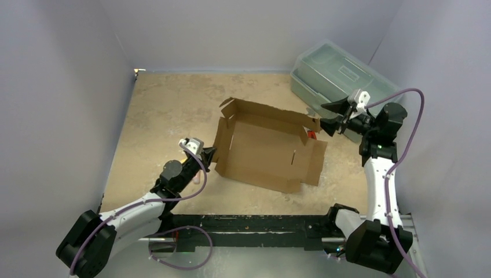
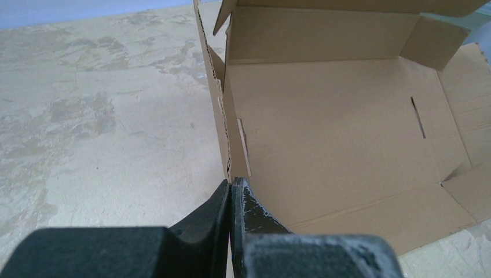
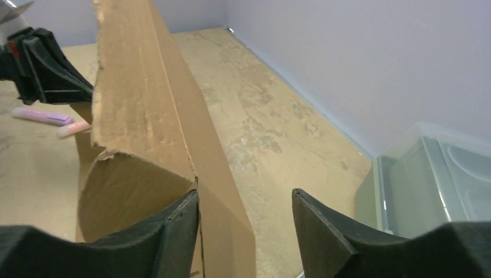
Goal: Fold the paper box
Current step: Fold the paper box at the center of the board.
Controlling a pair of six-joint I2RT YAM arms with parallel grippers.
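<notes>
1. paper box [image 1: 263,150] sits mid-table [image 1: 168,110], only partly formed: base flat, left wall and far wall raised, near flap and right-side panel lying flat (slots visible in the base and the right panel).
2. left gripper [image 1: 207,154] is at the near end of the box's left wall. In the left wrist view its fingers [image 2: 223,202] are pressed together on the lower edge of that upright wall, so it is pinching the cardboard.
3. right gripper [image 1: 325,117] is at the right end of the far wall, up off the table. In the right wrist view its jaws stand clearly apart, nothing clamped.
4. In the right wrist view the far wall runs away from the camera, upright. Its torn-looking end flap curls next to one finger [image 3: 185,226]; contact or just beside, cannot tell.
5. plastic toolbox [image 1: 336,72], translucent grey-green, lid on, sits in the far right corner, behind the right gripper and apart from the box.
6. A purple pen and a pink pen [image 3: 41,114] lie on the table by the left gripper, outside the box.
7. Small red item [image 1: 311,134] at the box's right end, too small to identify.
</notes>
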